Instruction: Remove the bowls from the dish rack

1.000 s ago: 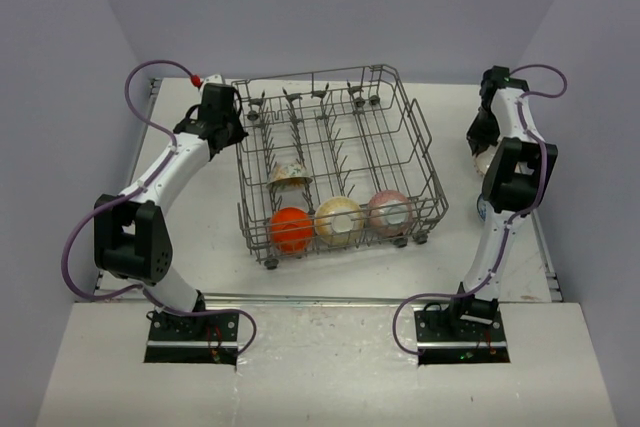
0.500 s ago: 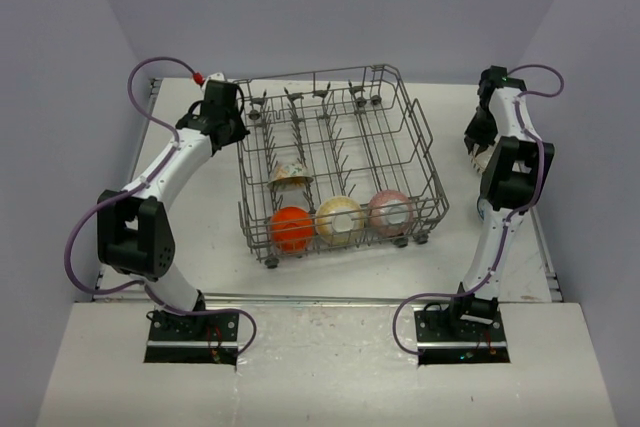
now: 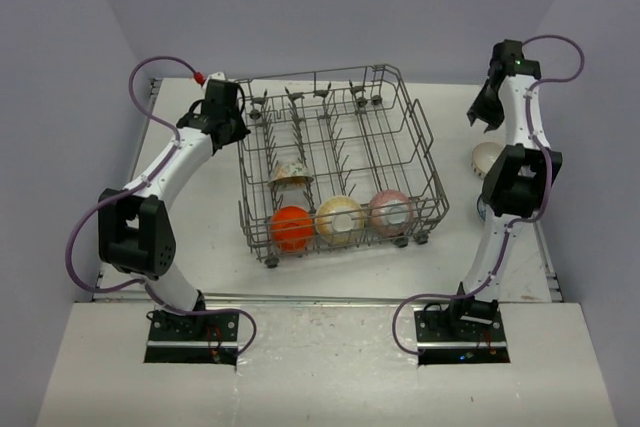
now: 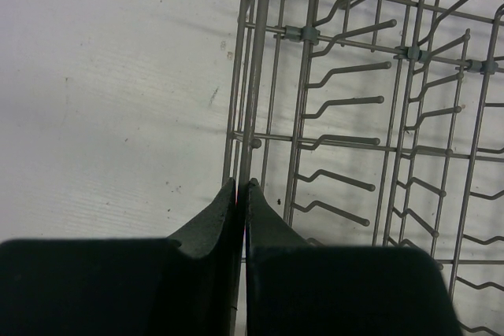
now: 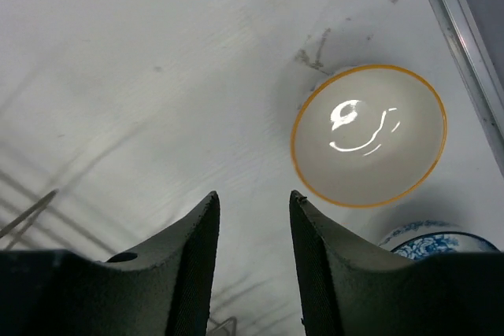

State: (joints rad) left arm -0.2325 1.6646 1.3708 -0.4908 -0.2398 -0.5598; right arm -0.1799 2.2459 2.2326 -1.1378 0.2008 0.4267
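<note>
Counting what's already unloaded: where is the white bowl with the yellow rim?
In the top view the yellow-rimmed bowl sits on the table right of the dish rack, beside the blue-and-white bowl.

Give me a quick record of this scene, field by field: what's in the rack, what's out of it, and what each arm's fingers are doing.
in dish rack: orange bowl, cream-yellow bowl, pink bowl in the near row; whitish bowl tilted behind them
out on table: yellow-rimmed bowl, upright, beside blue-and-white bowl
left fingers: shut on the dish rack's left rim wire
right fingers: open, empty, above the table near the yellow-rimmed bowl
</note>
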